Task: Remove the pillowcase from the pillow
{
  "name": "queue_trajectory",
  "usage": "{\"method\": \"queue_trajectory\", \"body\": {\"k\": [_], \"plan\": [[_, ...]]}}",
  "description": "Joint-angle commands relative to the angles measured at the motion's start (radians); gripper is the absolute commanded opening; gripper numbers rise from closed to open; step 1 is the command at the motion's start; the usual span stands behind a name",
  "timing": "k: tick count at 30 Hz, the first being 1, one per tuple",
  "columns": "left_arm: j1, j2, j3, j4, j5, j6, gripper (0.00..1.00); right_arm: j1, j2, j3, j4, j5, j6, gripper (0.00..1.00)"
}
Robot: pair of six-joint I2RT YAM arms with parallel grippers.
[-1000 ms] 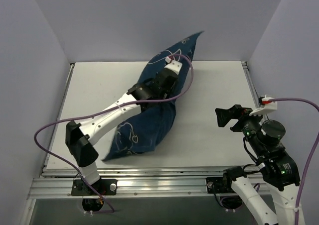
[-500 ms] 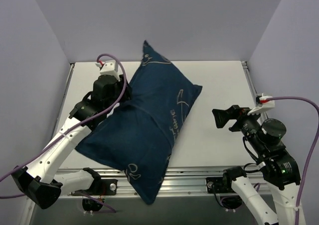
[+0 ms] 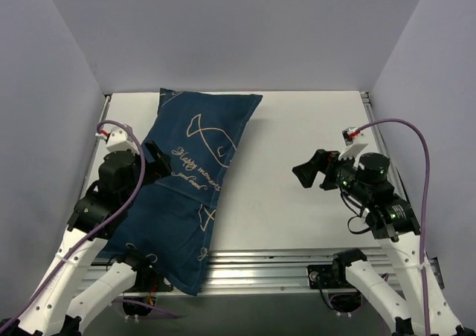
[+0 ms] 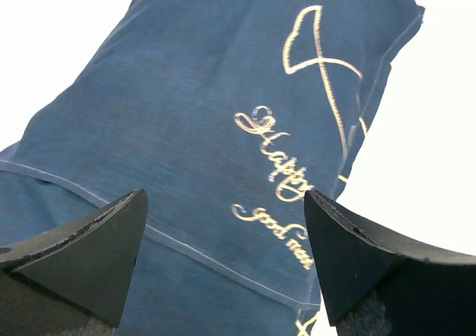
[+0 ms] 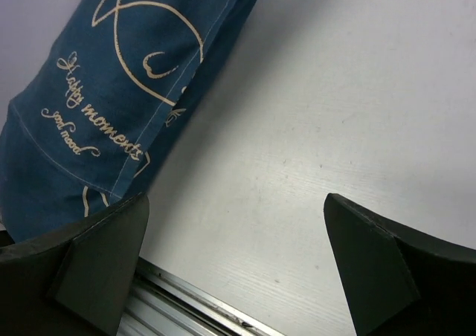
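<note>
The navy pillowcase (image 3: pixel 190 187) with pale fish and script drawings lies stuffed and lengthwise on the left side of the table, its near end hanging over the front rail. The pillow is hidden inside it; no white shows. My left gripper (image 3: pixel 154 162) hovers at the case's left edge, open, with nothing between its fingers. The left wrist view shows the pillowcase (image 4: pixel 208 113) across the middle and lower left, with bare table at upper left and right. My right gripper (image 3: pixel 309 171) stands open over bare table to the right of the case. In its wrist view my right gripper (image 5: pixel 236 198) frames tabletop, the pillowcase (image 5: pixel 89 113) at upper left.
The white table (image 3: pixel 297 128) is walled by pale panels at the back and both sides. An aluminium rail (image 3: pixel 282 265) runs along the front edge, also seen as the rail (image 5: pixel 186 306) below the right fingers. Purple cables loop from both wrists.
My left arm swung back from the table's middle to the near left and opened, letting go of the pillowcase, which now lies flat along the left side. My right gripper shifted slightly inward.
</note>
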Motion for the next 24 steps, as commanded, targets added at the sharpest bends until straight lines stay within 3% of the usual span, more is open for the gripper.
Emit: {"method": "queue_trajectory", "body": {"k": [1, 6, 11, 14, 18, 21, 24], "plan": [[0.006, 0.034, -0.022, -0.059, -0.018, 0.022, 0.94, 0.011, 0.037, -0.037, 0.078, -0.04, 0.046, 1.0], [0.007, 0.049, -0.151, -0.056, 0.031, -0.083, 0.94, 0.04, 0.082, -0.086, 0.104, -0.023, 0.102, 1.0], [-0.015, 0.121, -0.295, 0.125, 0.273, -0.197, 0.96, 0.092, 0.129, -0.152, 0.185, 0.014, 0.152, 1.0], [-0.176, 0.198, -0.325, 0.321, 0.28, -0.33, 0.97, 0.154, 0.187, -0.166, 0.229, 0.077, 0.21, 0.98], [-0.455, 0.34, -0.181, 0.53, 0.248, -0.371, 0.97, 0.244, 0.287, -0.151, 0.28, 0.16, 0.244, 0.98], [-0.541, 0.367, -0.064, 0.527, 0.165, -0.284, 0.96, 0.258, 0.325, -0.116, 0.273, 0.219, 0.245, 0.98], [-0.556, 0.33, 0.045, 0.417, 0.037, -0.224, 0.96, 0.261, 0.35, -0.091, 0.254, 0.27, 0.239, 0.99]]}}
